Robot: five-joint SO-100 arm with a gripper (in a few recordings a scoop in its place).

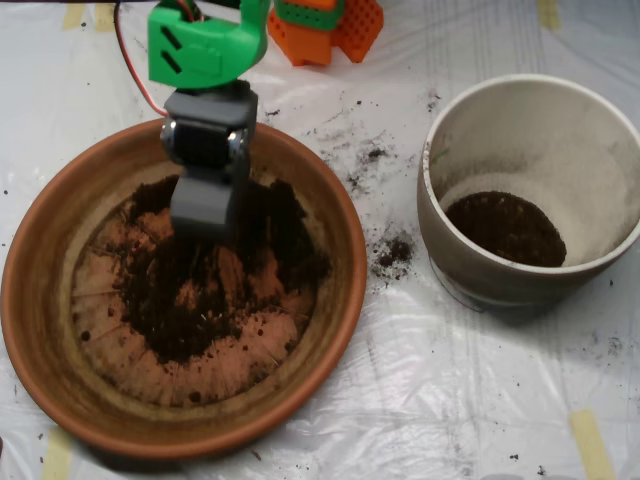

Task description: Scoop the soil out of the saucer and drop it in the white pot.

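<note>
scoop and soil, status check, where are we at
Scoop down in the saucer, in the soil. Most soil in the saucer, some already in the white pot. Spilled crumbs on the plastic sheet between them, nothing blocking.

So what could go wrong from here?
1. Spills on the way: crumbs already lie on the table between the saucer and the pot, so more may fall.
2. A poor scoop: the soil is thin and spread out, with bare ridges showing, so the scoop may lift little.
</note>
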